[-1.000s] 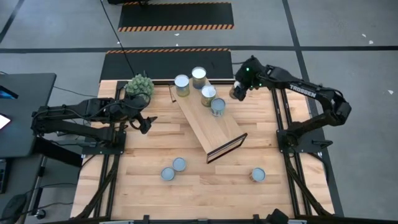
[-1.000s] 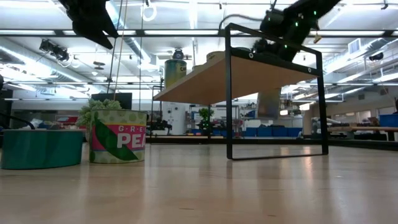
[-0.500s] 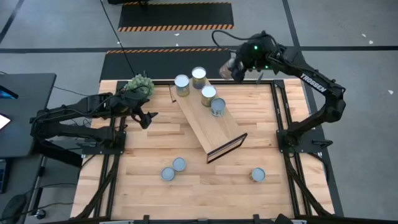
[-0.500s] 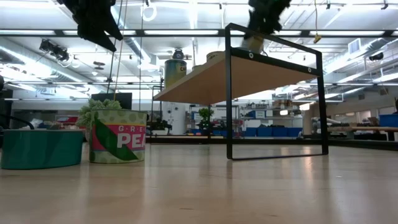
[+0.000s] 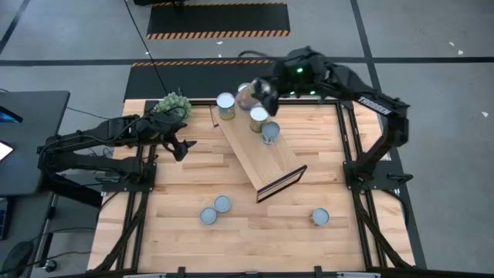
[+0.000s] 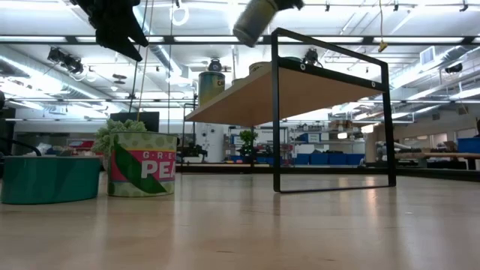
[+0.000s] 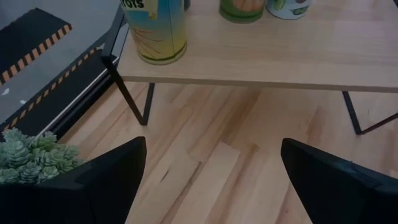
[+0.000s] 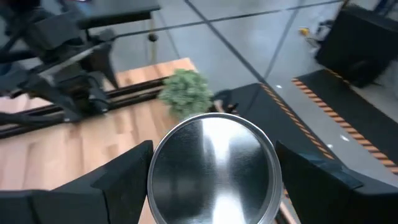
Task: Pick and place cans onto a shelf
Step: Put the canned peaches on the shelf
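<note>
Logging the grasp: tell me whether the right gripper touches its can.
Touching. The right wrist view shows the right gripper clamped on both sides of the can.

The wooden table [image 5: 185,193] carries the shelf [image 5: 258,158], standing diagonally near its middle. 4 cans [image 5: 226,104] stand on the shelf's far half. Off the shelf's framed end, 2 cans [image 5: 215,209] sit touching, 1 can [image 5: 320,217] well apart. A plant ball [image 5: 173,103] sits left of the shelf's far end.
</note>
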Robot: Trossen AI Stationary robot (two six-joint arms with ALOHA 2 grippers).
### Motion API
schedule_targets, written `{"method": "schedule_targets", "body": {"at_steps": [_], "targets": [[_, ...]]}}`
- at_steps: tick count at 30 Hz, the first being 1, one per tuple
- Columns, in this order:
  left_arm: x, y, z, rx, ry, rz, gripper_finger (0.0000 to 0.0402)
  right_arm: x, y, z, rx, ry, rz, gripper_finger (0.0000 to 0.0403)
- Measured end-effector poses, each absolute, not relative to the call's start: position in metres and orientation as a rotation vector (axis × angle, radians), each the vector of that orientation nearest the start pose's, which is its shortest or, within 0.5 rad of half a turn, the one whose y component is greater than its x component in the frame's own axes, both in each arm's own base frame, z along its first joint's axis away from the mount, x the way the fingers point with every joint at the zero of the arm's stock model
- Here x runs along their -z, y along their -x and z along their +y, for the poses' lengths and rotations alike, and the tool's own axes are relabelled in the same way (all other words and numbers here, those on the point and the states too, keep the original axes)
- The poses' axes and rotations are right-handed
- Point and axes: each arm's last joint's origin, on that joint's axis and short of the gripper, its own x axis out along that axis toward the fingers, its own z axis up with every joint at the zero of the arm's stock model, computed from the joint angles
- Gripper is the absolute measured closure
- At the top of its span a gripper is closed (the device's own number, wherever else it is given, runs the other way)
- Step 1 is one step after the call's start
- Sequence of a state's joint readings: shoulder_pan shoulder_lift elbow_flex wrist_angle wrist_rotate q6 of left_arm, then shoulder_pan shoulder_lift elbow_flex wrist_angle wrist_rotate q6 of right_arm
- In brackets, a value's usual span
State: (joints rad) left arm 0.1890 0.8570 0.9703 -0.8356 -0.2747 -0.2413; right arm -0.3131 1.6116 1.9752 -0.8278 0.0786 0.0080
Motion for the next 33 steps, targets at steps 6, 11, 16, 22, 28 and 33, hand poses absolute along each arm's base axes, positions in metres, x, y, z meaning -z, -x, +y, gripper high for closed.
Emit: {"method": "schedule_targets", "body": {"at_steps": [6, 11, 16, 22, 28, 33], "targets": [[-0.327, -0.151, 0.037, -0.529, 0.196, 0.675, 0.0024, -0.459, -0.348, -0.088, 0.316, -0.058, 0.518, 0.0079], [-0.327, -0.151, 0.037, -0.533, 0.203, 0.674, 0.0024, -0.441, -0.376, -0.078, 0.277, -0.054, 0.617, 0.0079], [-0.327, -0.151, 0.037, -0.533, 0.203, 0.674, 0.0024, -0.417, -0.394, -0.075, 0.287, -0.050, 0.736, 0.0079], [-0.327, -0.151, 0.037, -0.533, 0.203, 0.675, 0.0024, -0.393, -0.409, -0.072, 0.284, -0.032, 0.828, 0.0079], [-0.327, -0.151, 0.037, -0.532, 0.204, 0.675, 0.0024, -0.380, -0.416, -0.068, 0.256, 0.022, 0.886, 0.0079], [-0.327, -0.151, 0.037, -0.532, 0.203, 0.673, 0.0024, -0.367, -0.422, -0.069, 0.239, 0.053, 0.941, 0.0079]]}}
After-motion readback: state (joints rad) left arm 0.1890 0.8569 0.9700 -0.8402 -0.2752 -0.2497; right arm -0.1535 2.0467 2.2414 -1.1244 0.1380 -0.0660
